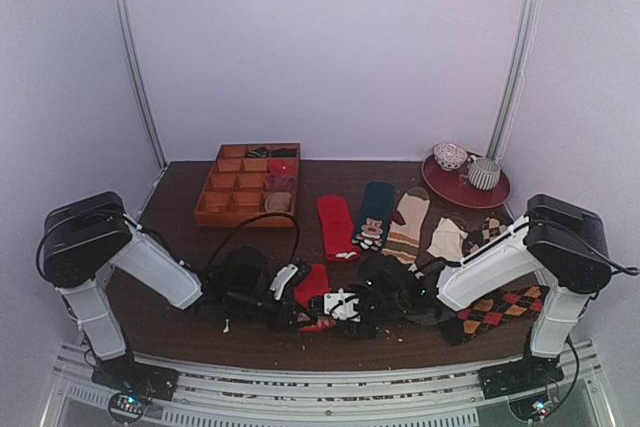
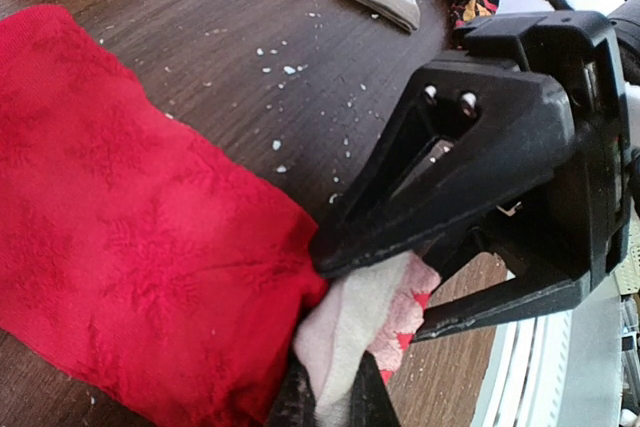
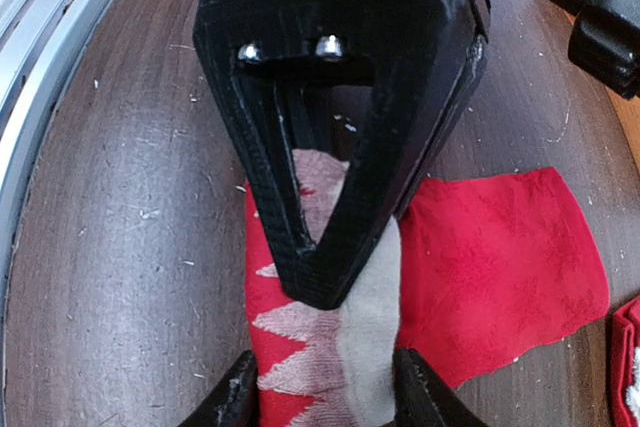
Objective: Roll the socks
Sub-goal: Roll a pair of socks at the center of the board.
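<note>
A red sock with a cream patterned end [image 1: 314, 287] lies at the near middle of the table. In the left wrist view the red sock [image 2: 120, 247] spreads left and my left gripper [image 2: 333, 409] is shut on its folded cream end [image 2: 350, 327]. In the right wrist view my right gripper [image 3: 325, 402] grips the same cream zigzag end [image 3: 330, 357] from both sides, and the left gripper's finger [image 3: 330, 127] presses on it from above. The two grippers meet in the top view, left gripper [image 1: 298, 311], right gripper [image 1: 350, 307].
Behind lie a red sock with a white mark [image 1: 337, 227], a dark teal sock [image 1: 376, 209], a beige striped sock [image 1: 407, 225] and argyle socks [image 1: 495, 309] at the right. A wooden compartment tray [image 1: 228, 209] stands back left. A red plate [image 1: 455, 190] with bowls stands back right.
</note>
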Tool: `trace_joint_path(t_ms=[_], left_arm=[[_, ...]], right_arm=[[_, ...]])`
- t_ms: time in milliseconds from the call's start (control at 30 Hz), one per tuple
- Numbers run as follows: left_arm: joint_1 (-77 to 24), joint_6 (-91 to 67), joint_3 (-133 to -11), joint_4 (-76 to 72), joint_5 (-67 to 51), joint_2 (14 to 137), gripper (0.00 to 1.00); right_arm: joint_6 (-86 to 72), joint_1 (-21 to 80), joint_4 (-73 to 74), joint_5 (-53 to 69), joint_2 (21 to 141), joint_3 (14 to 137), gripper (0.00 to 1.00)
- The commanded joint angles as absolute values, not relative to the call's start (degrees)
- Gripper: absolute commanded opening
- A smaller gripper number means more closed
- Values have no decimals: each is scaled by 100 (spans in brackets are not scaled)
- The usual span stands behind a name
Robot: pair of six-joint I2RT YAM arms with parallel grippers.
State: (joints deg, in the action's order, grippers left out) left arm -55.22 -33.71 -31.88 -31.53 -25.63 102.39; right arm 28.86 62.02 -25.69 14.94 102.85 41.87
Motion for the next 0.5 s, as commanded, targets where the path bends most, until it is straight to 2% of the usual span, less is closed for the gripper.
trace_joint_path(t_ms=[0,200,467], left_arm=[[-5484,-3329,-2774,-1263,-2160,10816,0],[-5484,-3327,-2743,-1291,-2180,10850,0],[-5485,-3338,-2752,-1318,-2194,10881,0]], right_arm=[[2710,6231,-2850,1380,10303,4082,45],[2807,6261,-2970,1808,10126,3985,52],[2699,6277,-3197,1871,10230,3975,52]])
